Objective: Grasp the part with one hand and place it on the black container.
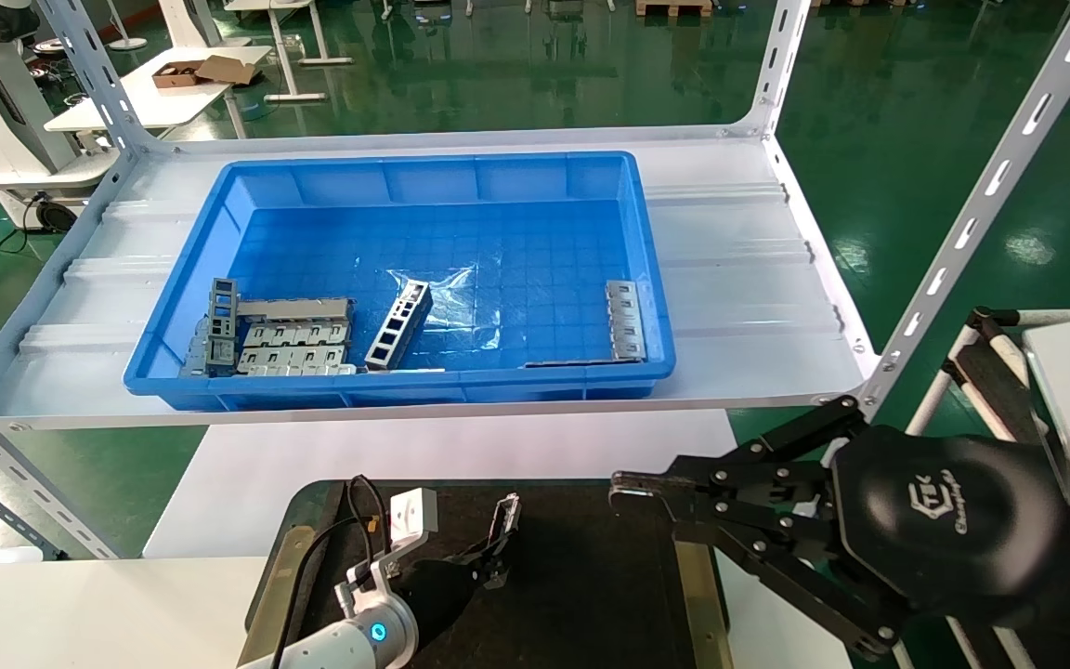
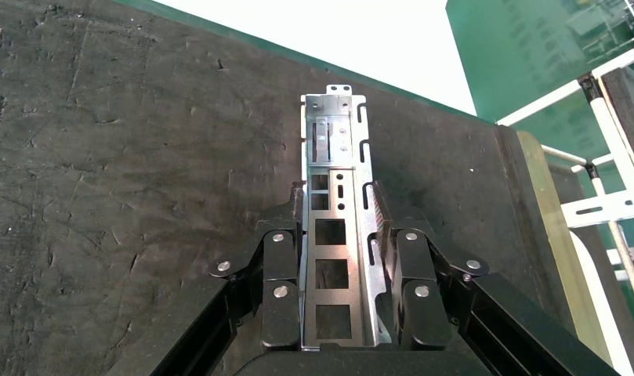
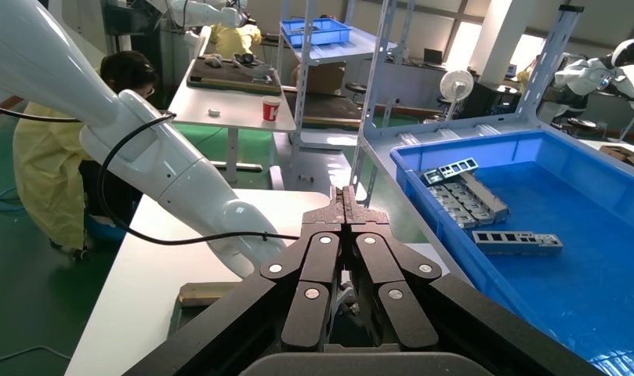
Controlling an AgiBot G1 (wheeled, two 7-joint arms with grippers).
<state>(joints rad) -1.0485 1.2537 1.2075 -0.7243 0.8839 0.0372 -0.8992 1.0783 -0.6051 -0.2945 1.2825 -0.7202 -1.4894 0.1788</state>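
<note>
My left gripper (image 1: 501,531) is low over the black container (image 1: 591,567) and shut on the part (image 1: 506,513). In the left wrist view the part (image 2: 335,168) is a shiny silver channel with square cutouts. It is clamped lengthwise between the two fingers (image 2: 280,258), and its free end sticks out past their tips over the felt of the black container (image 2: 117,157). I cannot tell whether the part touches the felt. My right gripper (image 1: 621,487) hangs over the container's right side, shut and empty, and shows as such in the right wrist view (image 3: 344,197).
A large blue bin (image 1: 651,279) sits on the white shelf behind the container, holding several grey and silver metal pieces (image 1: 289,339). Slanted shelf posts (image 1: 981,200) rise at the right. A brass strip (image 1: 700,595) edges the container.
</note>
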